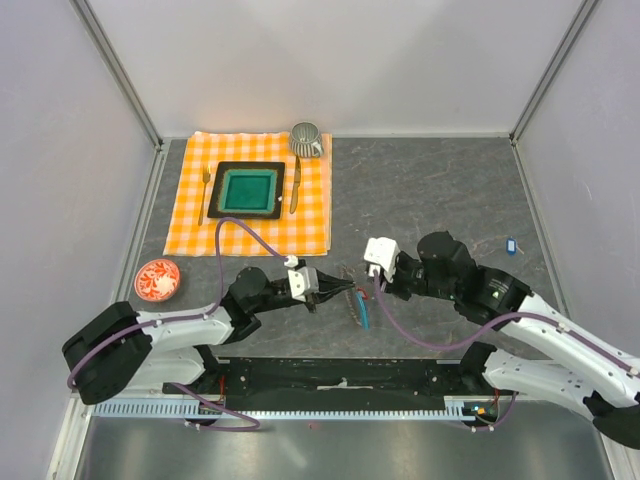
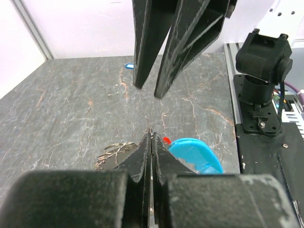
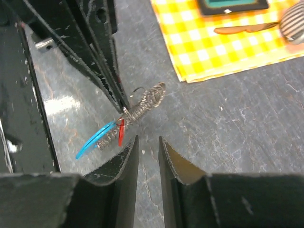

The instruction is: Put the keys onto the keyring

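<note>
Fingers (image 2: 140, 156) of the left gripper (image 2: 151, 135) are pressed shut, apparently on the keyring (image 3: 142, 105) near the worktop's (image 1: 450, 190) near edge; the tips hide the contact. Right gripper (image 3: 148, 145) is part open and empty. Red key (image 3: 120, 133) lies against the coil, blue key (image 1: 510, 244) lies by the right edge. We fear the thin coil slipping free under any pull.

My table (image 1: 430, 190) is dark grey stone-pattern with rusty veins. The keyring (image 3: 142, 107) is dull silvery-grey coil with a light-blue strip (image 3: 95, 140), and a bright red tag (image 3: 120, 133) lies against it. A dark blue key (image 1: 510, 244) sits apart. The cloth (image 1: 310, 215) is orange-and-white check; on it is a black-rimmed teal plate (image 1: 215, 190). The saucer (image 1: 157, 280) is red-patterned. My left gripper (image 2: 151, 137) and right gripper (image 3: 148, 140) are black.
</note>
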Controlling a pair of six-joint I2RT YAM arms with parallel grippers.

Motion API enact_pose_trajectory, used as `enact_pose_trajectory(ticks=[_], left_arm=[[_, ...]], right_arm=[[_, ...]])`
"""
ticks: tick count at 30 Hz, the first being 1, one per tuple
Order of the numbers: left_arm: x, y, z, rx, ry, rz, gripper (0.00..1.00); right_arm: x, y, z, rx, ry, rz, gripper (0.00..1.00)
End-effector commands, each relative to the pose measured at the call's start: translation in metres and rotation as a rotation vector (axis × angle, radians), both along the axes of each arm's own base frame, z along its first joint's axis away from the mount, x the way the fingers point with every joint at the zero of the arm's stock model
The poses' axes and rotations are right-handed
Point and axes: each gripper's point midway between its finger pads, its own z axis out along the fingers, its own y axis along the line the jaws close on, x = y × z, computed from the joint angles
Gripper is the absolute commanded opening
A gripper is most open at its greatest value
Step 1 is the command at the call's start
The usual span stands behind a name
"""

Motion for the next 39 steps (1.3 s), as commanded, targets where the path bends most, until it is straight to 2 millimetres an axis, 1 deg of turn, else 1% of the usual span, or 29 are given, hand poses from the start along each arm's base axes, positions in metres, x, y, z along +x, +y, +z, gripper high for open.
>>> enact_pose_trajectory(ticks=[1,2,3,4,5,7,8,10,11,13,14,16,21,26,32,39], left_arm=[[0.005,0.015,0.050,-0.213,-0.056,0.077,0.02],[0.005,0.016,0.050,-0.223,-0.045,0.076,0.02],[0.004,0.016,0.052,-0.233,-0.046,0.075,0.02],[0.003,0.018,0.059,-0.261,-0.057,0.073,0.02],[0.002,0.019,0.060,-0.274,-0.061,0.073,0.02],[0.001,0.022,0.063,-0.302,-0.048,0.074,0.02],[-0.001,0.025,0.069,-0.336,-0.058,0.074,0.02],[-0.002,0.026,0.070,-0.348,-0.060,0.069,0.02],[-0.003,0.025,0.071,-0.351,-0.059,0.061,0.02],[-0.005,0.024,0.072,-0.350,-0.059,0.051,0.02],[-0.005,0.024,0.072,-0.349,-0.059,0.046,0.02],[-0.007,0.024,0.073,-0.354,-0.061,0.041,0.02],[-0.009,0.025,0.076,-0.364,-0.073,0.028,0.02],[-0.015,0.024,0.080,-0.379,-0.085,-0.005,0.02],[-0.022,0.028,0.086,-0.410,-0.098,-0.029,0.02],[-0.024,0.032,0.090,-0.425,-0.107,-0.026,0.02]], right_arm=[[0.012,0.002,0.018,0.163,-0.019,-0.134,0.31],[0.010,0.002,0.009,0.176,0.008,-0.147,0.31],[0.008,0.001,0.012,0.206,0.007,-0.146,0.31],[0.007,0.004,0.016,0.241,0.002,-0.139,0.31],[0.005,0.005,0.006,0.249,0.030,-0.143,0.31],[0.004,0.008,0.009,0.299,0.029,-0.143,0.32],[0.002,0.008,0.000,0.297,0.044,-0.141,0.32],[0.001,0.012,0.005,0.349,0.052,-0.138,0.32],[0.001,0.012,0.000,0.352,0.059,-0.139,0.32],[0.000,0.014,0.009,0.405,0.048,-0.134,0.31],[-0.001,0.015,0.010,0.415,0.048,-0.130,0.32],[-0.003,0.016,0.017,0.443,0.037,-0.113,0.31],[-0.006,0.018,0.020,0.465,0.041,-0.093,0.31],[-0.005,0.022,0.016,0.472,0.056,-0.088,0.31],[-0.005,0.024,0.006,0.454,0.078,-0.083,0.28],[-0.006,0.021,-0.003,0.449,0.099,-0.087,0.28]])
